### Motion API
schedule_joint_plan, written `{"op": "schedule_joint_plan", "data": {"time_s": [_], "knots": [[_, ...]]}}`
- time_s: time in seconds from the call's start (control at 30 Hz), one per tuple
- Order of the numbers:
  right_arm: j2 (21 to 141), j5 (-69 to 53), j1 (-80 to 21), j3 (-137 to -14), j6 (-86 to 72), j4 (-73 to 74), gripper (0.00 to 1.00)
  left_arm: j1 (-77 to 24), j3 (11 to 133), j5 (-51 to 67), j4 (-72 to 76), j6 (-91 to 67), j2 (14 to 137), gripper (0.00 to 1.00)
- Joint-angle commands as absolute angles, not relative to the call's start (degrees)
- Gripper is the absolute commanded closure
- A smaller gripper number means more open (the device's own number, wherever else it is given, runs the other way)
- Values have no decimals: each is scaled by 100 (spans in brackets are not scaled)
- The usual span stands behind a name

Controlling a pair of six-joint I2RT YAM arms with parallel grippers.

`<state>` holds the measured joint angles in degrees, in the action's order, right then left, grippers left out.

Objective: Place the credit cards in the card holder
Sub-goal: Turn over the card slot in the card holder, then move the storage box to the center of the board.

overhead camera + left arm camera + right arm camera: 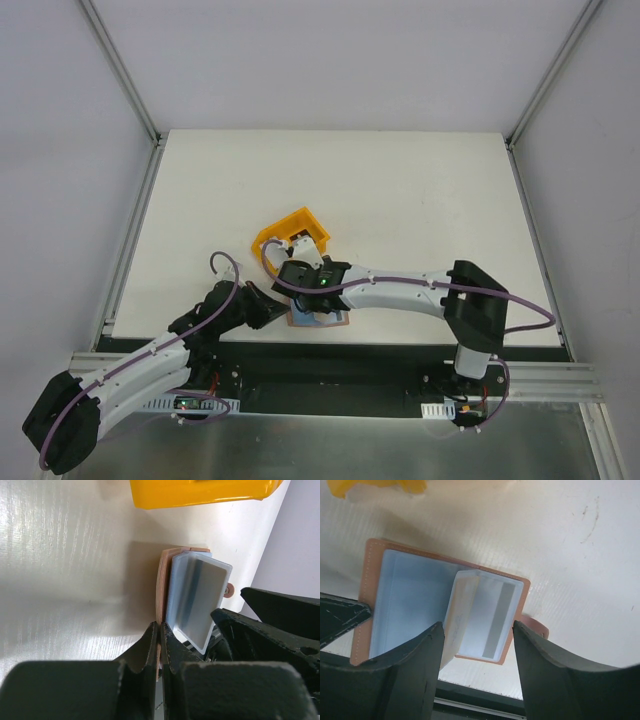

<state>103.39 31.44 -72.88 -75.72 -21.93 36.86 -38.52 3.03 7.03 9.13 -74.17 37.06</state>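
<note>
The card holder (367,570) lies open and flat on the table, brown rim round a pale blue inside. My left gripper (160,626) is shut on its thin brown edge (164,580). A pale credit card with a grey stripe (492,615) rests on the holder's right half, and another pale card leans up against my right gripper's left finger (432,645). My right gripper (476,630) stands open with its fingers either side of these cards (197,595). From above, the holder (338,319) is mostly hidden under my right gripper (310,302), with my left gripper (275,310) at its left.
A yellow plastic bin (293,232) stands just behind the holder, close to my right wrist; its rim (200,492) also shows in the left wrist view. The table's near edge and black rail (400,350) run right beside the holder.
</note>
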Motion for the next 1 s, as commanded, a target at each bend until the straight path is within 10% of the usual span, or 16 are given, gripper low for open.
{"op": "schedule_joint_plan", "data": {"time_s": [0.0,0.43,0.97], "knots": [[9845,3384,-7207,-7234,-2425,4113,41,-3832,229,659,993,-7436,3691,100],[8816,2744,-6479,-6503,-2173,3614,40,-3832,79,422,923,-7471,4034,100],[10871,299,-4509,-9438,-326,2909,36,-3823,106,237,817,-7453,4149,100]]}}
